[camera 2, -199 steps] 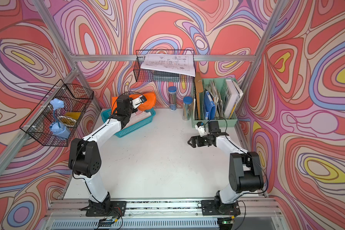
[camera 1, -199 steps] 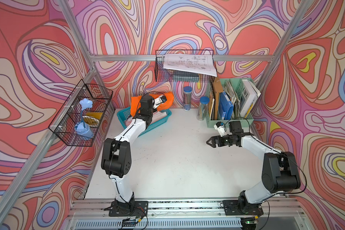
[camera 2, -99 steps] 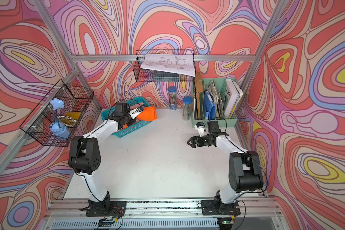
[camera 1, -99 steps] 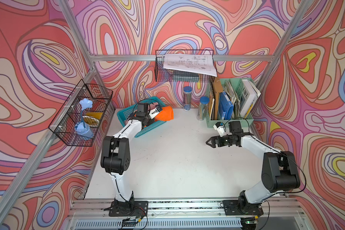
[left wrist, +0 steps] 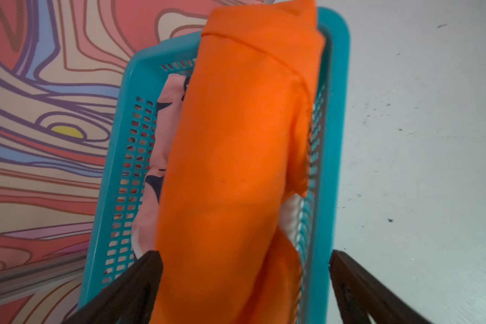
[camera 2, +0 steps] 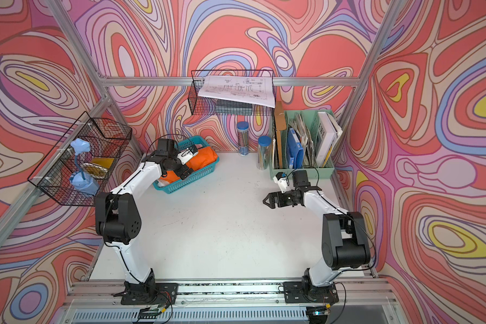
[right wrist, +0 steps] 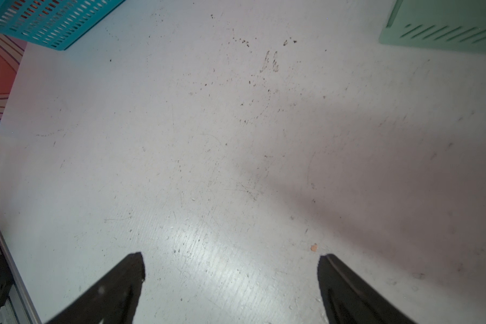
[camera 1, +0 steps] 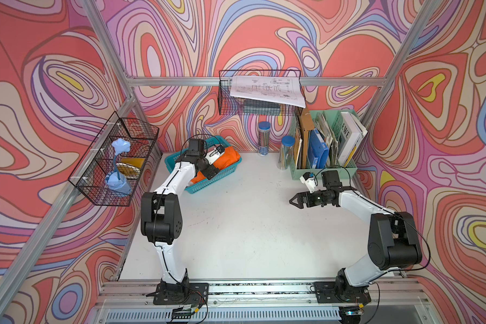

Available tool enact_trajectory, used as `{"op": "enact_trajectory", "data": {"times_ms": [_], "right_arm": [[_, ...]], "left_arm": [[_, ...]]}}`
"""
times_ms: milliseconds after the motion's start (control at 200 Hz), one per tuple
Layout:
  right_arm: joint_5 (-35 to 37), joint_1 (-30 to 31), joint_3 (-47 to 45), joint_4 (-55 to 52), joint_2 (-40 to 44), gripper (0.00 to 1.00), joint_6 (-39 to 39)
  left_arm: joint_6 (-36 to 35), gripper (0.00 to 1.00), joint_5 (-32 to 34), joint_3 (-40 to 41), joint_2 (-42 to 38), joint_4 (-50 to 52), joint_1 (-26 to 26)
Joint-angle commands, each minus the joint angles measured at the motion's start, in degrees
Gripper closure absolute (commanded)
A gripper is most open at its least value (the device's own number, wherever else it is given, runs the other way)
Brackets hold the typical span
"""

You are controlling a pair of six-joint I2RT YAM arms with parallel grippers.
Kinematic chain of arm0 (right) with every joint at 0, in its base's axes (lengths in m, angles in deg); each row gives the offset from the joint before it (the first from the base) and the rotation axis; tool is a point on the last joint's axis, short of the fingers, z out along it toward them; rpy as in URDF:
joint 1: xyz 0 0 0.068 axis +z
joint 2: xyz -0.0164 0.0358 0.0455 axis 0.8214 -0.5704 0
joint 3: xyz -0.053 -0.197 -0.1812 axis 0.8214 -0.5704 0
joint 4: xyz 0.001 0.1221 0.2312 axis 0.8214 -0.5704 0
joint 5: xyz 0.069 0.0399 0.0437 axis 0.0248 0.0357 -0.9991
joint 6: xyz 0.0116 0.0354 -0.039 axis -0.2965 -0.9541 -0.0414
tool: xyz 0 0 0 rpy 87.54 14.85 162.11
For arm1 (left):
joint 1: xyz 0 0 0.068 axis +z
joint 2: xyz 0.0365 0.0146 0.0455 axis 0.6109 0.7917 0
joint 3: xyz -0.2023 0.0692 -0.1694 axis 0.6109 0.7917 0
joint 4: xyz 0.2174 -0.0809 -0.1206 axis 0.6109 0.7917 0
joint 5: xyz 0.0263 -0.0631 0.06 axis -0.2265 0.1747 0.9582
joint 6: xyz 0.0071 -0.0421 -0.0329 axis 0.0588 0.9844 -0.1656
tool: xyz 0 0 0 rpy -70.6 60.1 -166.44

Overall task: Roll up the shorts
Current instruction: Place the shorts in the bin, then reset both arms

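Observation:
The orange shorts lie as a roll inside the teal basket at the back left of the table. My left gripper hovers just over the basket's near end. In the left wrist view the left gripper is open; its jaws stand wide on either side of the shorts, one finger outside the basket rim. My right gripper is open above bare table at the right, with nothing between its fingers.
A pink patterned cloth and a white cloth lie under the shorts in the basket. A green organizer with books and two pencil tubes stand at the back right. Wire baskets hang on the walls.
My left gripper brought the shorts down from above the basket and opened; the shorts now rest in the basket. The right arm has not moved.

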Motion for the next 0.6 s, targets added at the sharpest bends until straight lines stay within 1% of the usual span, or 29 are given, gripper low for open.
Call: {"op": "enact_trajectory", "data": {"times_ms": [0, 70, 120, 195, 250, 310, 371, 411, 476, 546, 596], "right_arm": [[-0.6, 0.2, 1.0, -0.6, -0.6, 0.02, 0.6], [-0.6, 0.2, 0.9, -0.4, -0.3, 0.02, 0.6], [-0.7, 0.2, 0.5, 0.6, 0.3, 0.02, 0.3], [-0.7, 0.2, -0.6, 3.2, 1.7, 0.02, -0.7], [0.7, 0.2, -2.2, 7.4, 3.4, 0.02, -2.4], [3.4, 0.2, -4.8, 12.9, 5.7, 0.02, -4.6], [6.2, 0.0, -7.8, 19.8, 8.0, 0.02, -6.3], [8.3, 0.0, -9.2, 23.3, 9.1, 0.02, -7.3], [11.6, -0.4, -10.4, 27.9, 9.9, 0.02, -8.8], [14.4, -0.7, -9.8, 30.4, 9.1, 0.02, -9.1], [16.8, -0.9, -9.6, 31.9, 8.4, 0.02, -9.0]], "left_arm": [[2.5, 0.02, -11.2, -4.0, -4.5, 7.7, 0.4], [4.1, 0.02, -13.8, -4.0, -7.6, 7.2, 0.4], [7.0, 0.01, -15.4, -2.9, -11.1, 4.8, 0.4], [15.1, 0.01, -18.2, 0.3, -17.4, -0.9, 0.4], [21.7, 0.01, -18.7, 6.0, -23.0, -7.5, 0.4], [30.5, 0.01, -13.5, 15.5, -29.6, -18.9, 0.4], [35.7, 0.01, -7.5, 25.9, -35.9, -26.5, 0.4], [36.9, 0.02, -4.3, 32.1, -39.5, -29.2, 0.4], [37.0, 0.01, 0.3, 40.0, -44.0, -29.7, 0.4], [38.0, 0.01, 5.4, 47.8, -47.4, -31.8, 0.4], [39.5, 0.01, 8.5, 52.9, -49.2, -35.8, 0.4]]}}
